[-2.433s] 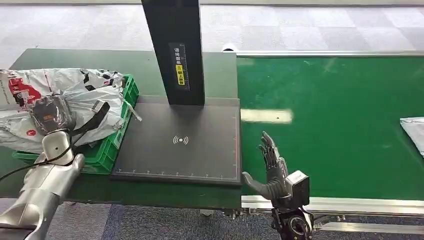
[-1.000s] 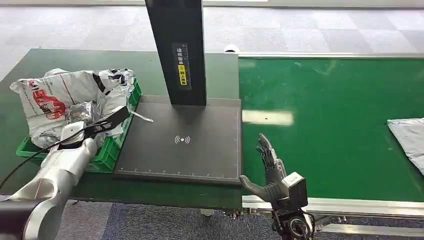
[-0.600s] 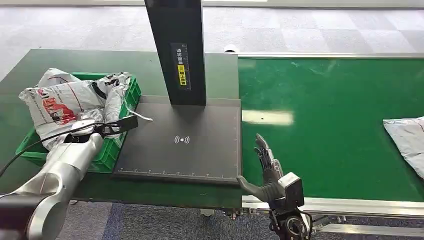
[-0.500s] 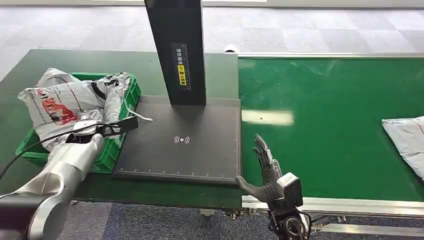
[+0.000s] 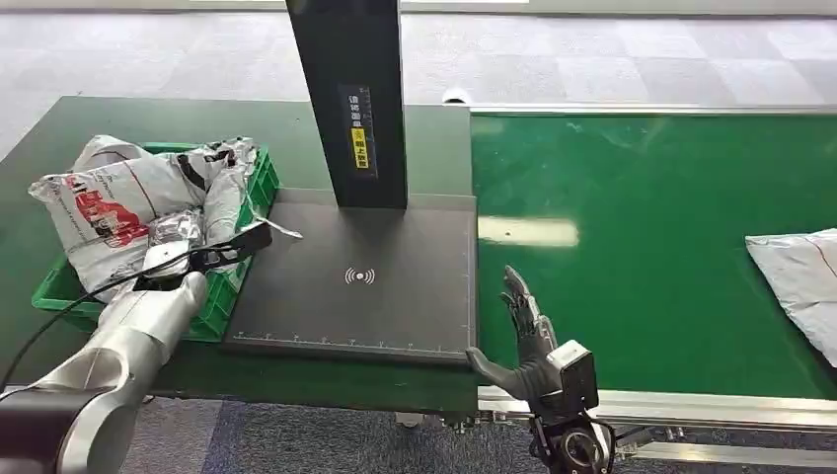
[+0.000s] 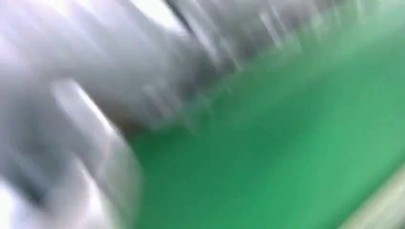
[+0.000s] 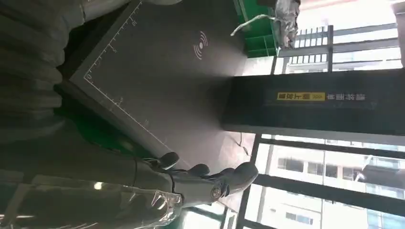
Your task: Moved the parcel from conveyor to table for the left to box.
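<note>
A grey-white parcel (image 5: pixel 798 286) lies on the green conveyor belt (image 5: pixel 642 247) at the far right, partly cut off by the picture's edge. My right hand (image 5: pixel 528 341) stands upright and open at the belt's near edge, well left of that parcel; its fingers (image 7: pixel 200 181) hold nothing. White printed parcels (image 5: pixel 118 197) are heaped in the green crate (image 5: pixel 259 183) at the left. My left hand (image 5: pixel 173 242) hovers at the crate's near right corner against the heap; whether it grips anything is hidden. The left wrist view is a blur.
A black scanner pad (image 5: pixel 355 296) lies between crate and belt, with a tall black post (image 5: pixel 350 99) at its far edge. Both also appear in the right wrist view, pad (image 7: pixel 167 71) and post (image 7: pixel 325 102). A dark green table (image 5: pixel 148 114) carries the crate.
The parcel on the belt has travelled left, further into view. My left hand has drawn back from the heap's middle to the crate's near right corner, and the white parcels shifted. The right hand dropped slightly.
</note>
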Robot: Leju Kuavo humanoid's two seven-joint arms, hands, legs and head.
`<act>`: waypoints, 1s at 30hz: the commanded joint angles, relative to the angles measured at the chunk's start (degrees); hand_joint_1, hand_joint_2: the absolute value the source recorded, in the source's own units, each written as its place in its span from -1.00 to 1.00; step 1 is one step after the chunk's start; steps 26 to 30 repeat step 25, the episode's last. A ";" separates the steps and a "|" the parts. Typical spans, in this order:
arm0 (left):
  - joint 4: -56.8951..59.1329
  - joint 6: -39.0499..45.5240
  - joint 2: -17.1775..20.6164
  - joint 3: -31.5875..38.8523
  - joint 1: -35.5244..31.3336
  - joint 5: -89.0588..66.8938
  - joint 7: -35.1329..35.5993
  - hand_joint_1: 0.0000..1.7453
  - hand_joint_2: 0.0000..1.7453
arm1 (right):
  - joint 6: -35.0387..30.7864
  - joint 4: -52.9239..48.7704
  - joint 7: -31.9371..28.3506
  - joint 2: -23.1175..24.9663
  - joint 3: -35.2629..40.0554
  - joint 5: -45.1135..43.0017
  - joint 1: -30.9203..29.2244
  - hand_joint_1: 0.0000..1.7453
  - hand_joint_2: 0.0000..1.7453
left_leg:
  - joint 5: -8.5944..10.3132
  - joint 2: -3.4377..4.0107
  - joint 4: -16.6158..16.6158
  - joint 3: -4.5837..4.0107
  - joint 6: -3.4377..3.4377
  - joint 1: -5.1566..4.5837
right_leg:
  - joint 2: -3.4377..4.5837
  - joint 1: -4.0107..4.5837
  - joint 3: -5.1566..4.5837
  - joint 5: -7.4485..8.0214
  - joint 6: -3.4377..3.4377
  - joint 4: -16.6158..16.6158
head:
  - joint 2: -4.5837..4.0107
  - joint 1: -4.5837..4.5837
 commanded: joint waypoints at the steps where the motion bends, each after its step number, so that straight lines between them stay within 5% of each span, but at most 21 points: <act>1: -4.44 29.89 -1.90 5.64 1.17 4.89 -11.87 -1.00 -1.00 | -0.54 -0.12 0.95 -0.69 -0.22 -0.79 -0.49 -1.00 1.00 | 0.00 -0.01 0.00 -0.09 0.04 -0.01 | -0.02 0.00 -0.04 0.01 0.03 -0.03 | 0.00 0.02; 5: -23.59 31.14 -4.41 12.87 7.81 4.82 -21.32 -1.00 -1.00 | -1.21 0.25 0.67 -0.96 0.50 -1.26 -0.76 -1.00 1.00 | -0.01 0.07 -0.03 -0.09 0.04 -0.01 | 0.04 0.00 -0.08 0.02 0.02 -0.06 | 0.00 0.02; 15: -29.70 31.14 -8.70 22.68 8.93 2.47 -29.83 -1.00 -1.00 | -1.73 1.28 0.15 -1.58 1.04 -1.84 -1.29 -1.00 1.00 | 0.07 0.16 -0.15 -0.11 0.07 -0.01 | 0.17 0.01 -0.13 0.10 0.03 -0.19 | 0.00 0.02; 17: -27.72 31.14 -8.77 23.53 8.26 -0.48 -28.52 -1.00 -1.00 | -1.95 1.96 -0.17 -1.90 1.35 -2.08 -1.74 -1.00 1.00 | 0.03 0.15 -0.06 -0.17 0.05 0.01 | 0.16 0.02 -0.20 0.07 0.02 -0.10 | 0.00 0.00; 20: -19.42 31.14 -5.41 18.41 6.47 -7.78 -17.40 -1.00 -1.00 | -2.26 2.28 -0.53 -2.30 1.50 -2.45 -1.99 -1.00 1.00 | 0.01 0.11 -0.04 -0.13 0.03 -0.01 | 0.13 -0.01 -0.16 0.02 0.01 -0.04 | 0.00 0.02; 24: -17.52 31.14 -4.13 15.84 6.85 -7.54 -14.37 -1.00 -1.00 | -2.41 2.27 -0.56 -2.40 1.65 -2.56 -1.92 -1.00 1.00 | 0.03 0.18 -0.08 -0.12 0.04 -0.01 | 0.20 0.00 -0.15 0.06 0.01 -0.09 | 0.00 0.00; 25: -14.74 31.14 -3.54 14.41 6.30 -7.86 -12.55 -1.00 1.00 | -2.41 2.30 -0.55 -2.40 1.66 -2.59 -1.94 -1.00 1.00 | 0.00 0.17 -0.05 -0.13 0.03 0.00 | 0.18 0.01 -0.15 0.03 0.01 -0.06 | 0.00 0.02; 30: -14.74 31.14 -3.54 14.41 6.30 -7.86 -12.55 -1.00 1.00 | -2.41 2.30 -0.55 -2.40 1.66 -2.59 -1.94 -1.00 1.00 | 0.00 0.17 -0.05 -0.13 0.03 0.00 | 0.18 0.01 -0.15 0.03 0.01 -0.06 | 0.00 0.02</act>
